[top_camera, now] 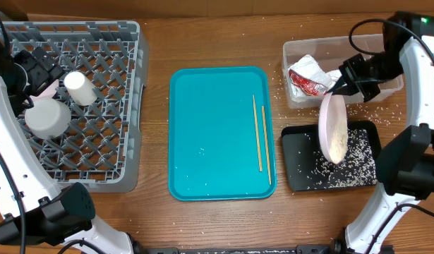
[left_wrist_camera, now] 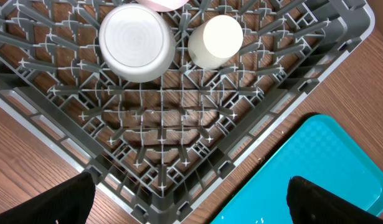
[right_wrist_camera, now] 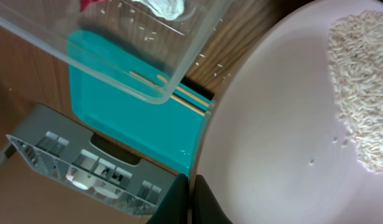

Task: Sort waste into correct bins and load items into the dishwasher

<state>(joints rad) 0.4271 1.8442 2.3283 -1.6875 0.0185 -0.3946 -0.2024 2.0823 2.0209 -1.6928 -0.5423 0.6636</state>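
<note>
My right gripper [top_camera: 341,85] is shut on the rim of a pink plate [top_camera: 334,129], held tilted on edge above the black tray [top_camera: 298,152]. Rice clings to the plate's lower part [right_wrist_camera: 362,93], and rice lies scattered in the black tray. In the right wrist view the fingers [right_wrist_camera: 191,199] pinch the plate rim [right_wrist_camera: 272,143]. My left gripper [left_wrist_camera: 190,199] is open and empty above the corner of the grey dish rack [top_camera: 125,141]. The rack holds a white bowl [top_camera: 47,117] upside down and a white cup [top_camera: 80,88]. Two chopsticks [top_camera: 262,137] lie on the teal tray [top_camera: 209,134].
A clear plastic bin [top_camera: 301,53] at the back right holds crumpled wrappers [top_camera: 310,75]. Loose rice grains are scattered on the wooden table around the bin and black tray. A pink item [left_wrist_camera: 161,3] shows in the rack beside the white bowl.
</note>
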